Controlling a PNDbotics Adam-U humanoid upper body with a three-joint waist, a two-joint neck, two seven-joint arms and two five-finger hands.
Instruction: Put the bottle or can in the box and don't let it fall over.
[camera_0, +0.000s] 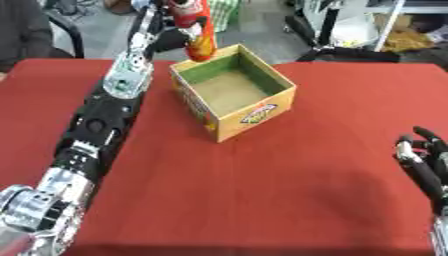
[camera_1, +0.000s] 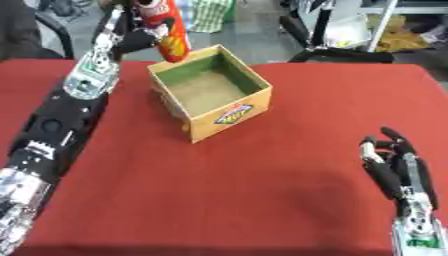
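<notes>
A: In the left eye view, where is the can (camera_0: 194, 30) held in relation to the box (camera_0: 234, 93)?

B: It is carried by the left hand (camera_0: 171, 34), whose fingers are curled round it, above the box's far-left corner near the table's far edge. Its long axis is kept close to upright, the lower end pointing down just outside that corner. The open box therefore lies toward the near right of the can, so a short shift inward would probably be needed before lowering.

A: And how is the can seen in the right eye view?

B: A tall red cylinder with a yellow-orange lower band is shown. The right hand (camera_1: 398, 167) hovers near the red table's (camera_1: 262, 200) near-right corner, fingers straight and raised, holding nothing, well apart from the box. The left hand is clearly the nearer.
</notes>
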